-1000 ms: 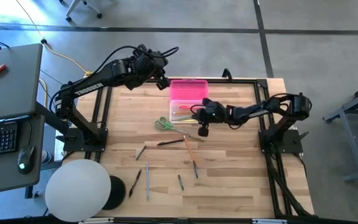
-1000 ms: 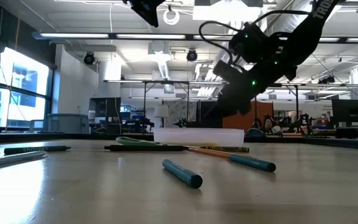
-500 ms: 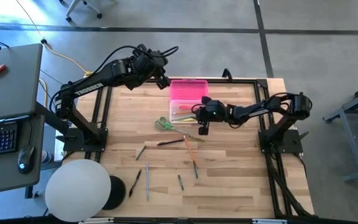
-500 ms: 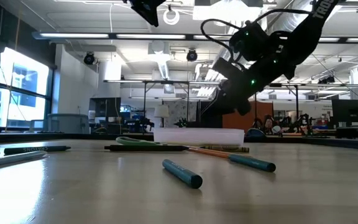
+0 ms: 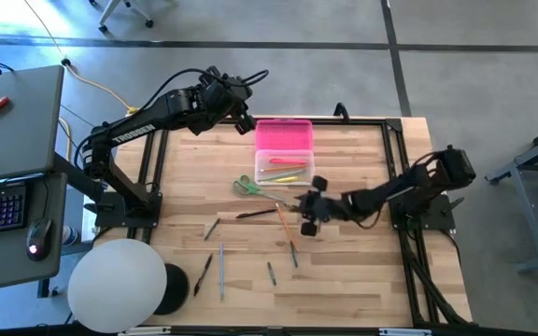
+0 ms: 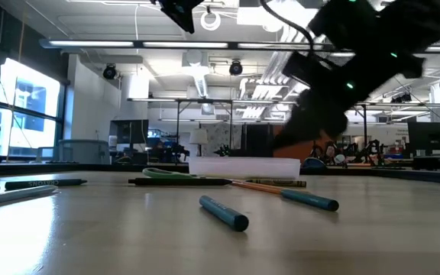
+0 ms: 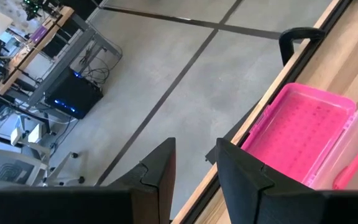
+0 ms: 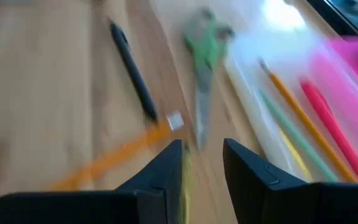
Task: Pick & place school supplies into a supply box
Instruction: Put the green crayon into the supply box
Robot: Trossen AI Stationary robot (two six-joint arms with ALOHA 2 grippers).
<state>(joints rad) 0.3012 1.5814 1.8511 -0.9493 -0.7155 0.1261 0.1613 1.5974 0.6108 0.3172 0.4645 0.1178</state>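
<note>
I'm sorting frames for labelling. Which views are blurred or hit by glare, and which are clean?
Right wrist view: motion-smeared; green scissors, black pen and orange pencil streak, glare whitens the clear box base. Low view: right arm is a dark blur against bright ceiling lights; the teal pen is sharp. High view and left wrist view: crisp, evenly lit.

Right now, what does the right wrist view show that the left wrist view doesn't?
Only the right wrist view: green scissors, a black pen, an orange pencil on the table, and several pencils in the box's clear base. Only the left wrist view: the floor beyond the table edge and the open left claw. Both: the pink lid.
</note>
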